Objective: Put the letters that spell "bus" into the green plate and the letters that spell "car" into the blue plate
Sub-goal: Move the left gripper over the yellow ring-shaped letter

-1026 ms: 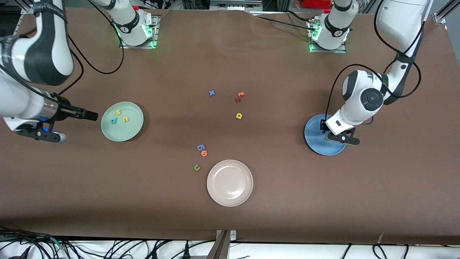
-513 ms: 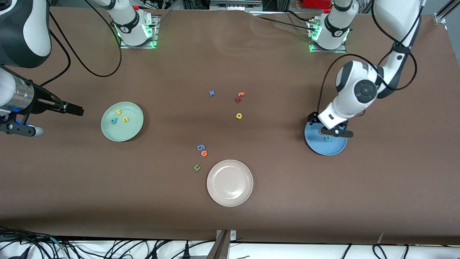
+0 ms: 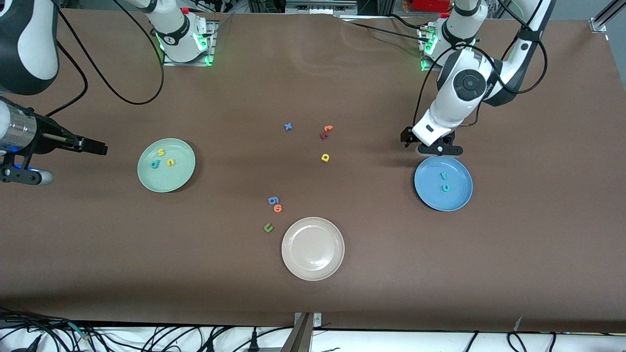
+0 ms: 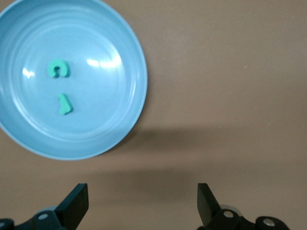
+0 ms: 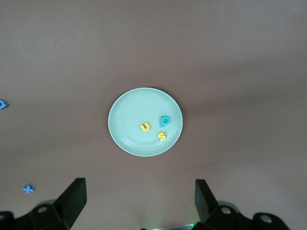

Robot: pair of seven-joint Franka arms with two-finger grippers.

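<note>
The green plate [image 3: 166,182] [image 5: 125,125] holds the teal-blue "p" [image 3: 154,164] [image 5: 164,121], the yellow "u" [image 3: 170,162] [image 5: 144,126] and the yellow "s" [image 3: 161,152] [image 5: 162,136]. In the blue plate [image 3: 459,195] [image 4: 103,127] lie the teal "c" [image 3: 445,187] [image 4: 58,69] and the teal "r" [image 3: 443,175] [image 4: 64,104]. The yellow "a" [image 3: 325,157] lies on the table mid-way between the two plates. My left gripper [image 3: 410,139] [image 4: 143,206] hangs open and empty over bare table beside the blue plate's rim. My right gripper [image 3: 100,147] [image 5: 139,201] is open and empty, high up beside the green plate at the right arm's end.
A beige-white plate [image 3: 313,274] stands nearest the front camera. Beside it lie an olive "u" [image 3: 268,227], an orange letter [image 3: 278,208] and a blue one [image 3: 273,200]. A blue "x" [image 3: 288,126], an orange "t" [image 3: 327,128] and a red letter [image 3: 323,135] lie near the "a".
My left gripper opened over the blue plate, then rose and moved off it toward its base, uncovering both teal letters. My right arm drew back toward the right arm's end of the table.
</note>
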